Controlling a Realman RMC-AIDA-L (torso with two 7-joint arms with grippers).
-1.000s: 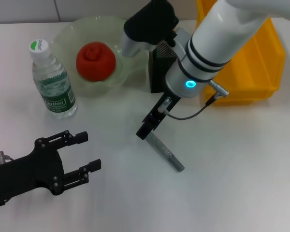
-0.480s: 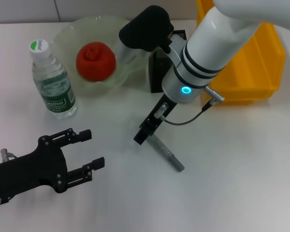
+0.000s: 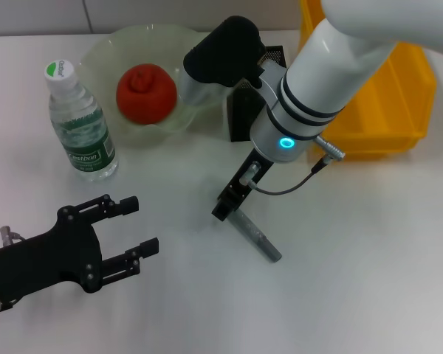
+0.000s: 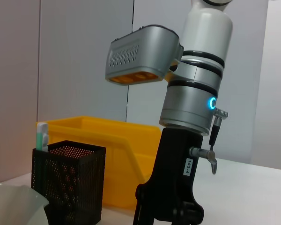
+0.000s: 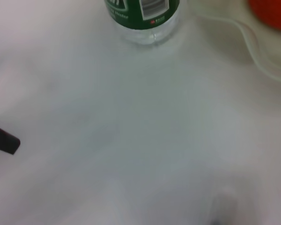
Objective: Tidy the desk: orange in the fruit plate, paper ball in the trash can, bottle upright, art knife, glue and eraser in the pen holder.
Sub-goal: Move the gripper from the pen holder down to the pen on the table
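The grey art knife (image 3: 255, 236) lies flat on the white table. My right gripper (image 3: 229, 203) hangs at the knife's upper end, just in front of the black mesh pen holder (image 3: 244, 110). The left wrist view shows a white and green stick (image 4: 41, 139) standing in the pen holder (image 4: 70, 180). The orange (image 3: 146, 92) rests in the pale green fruit plate (image 3: 103, 48). To the left of the plate, the bottle (image 3: 77, 122) stands upright. My left gripper (image 3: 142, 223) is open and empty, low at the near left. The paper ball is out of view.
A yellow bin (image 3: 387, 96) stands at the back right, behind the right arm. In the right wrist view the bottle's base (image 5: 143, 18), the plate's rim (image 5: 246, 35) and a left fingertip (image 5: 2, 140) show over bare table.
My right gripper swung slightly left, then came back right and lower by the knife's upper end. The knife has not moved. The left gripper crept a little up and to the right.
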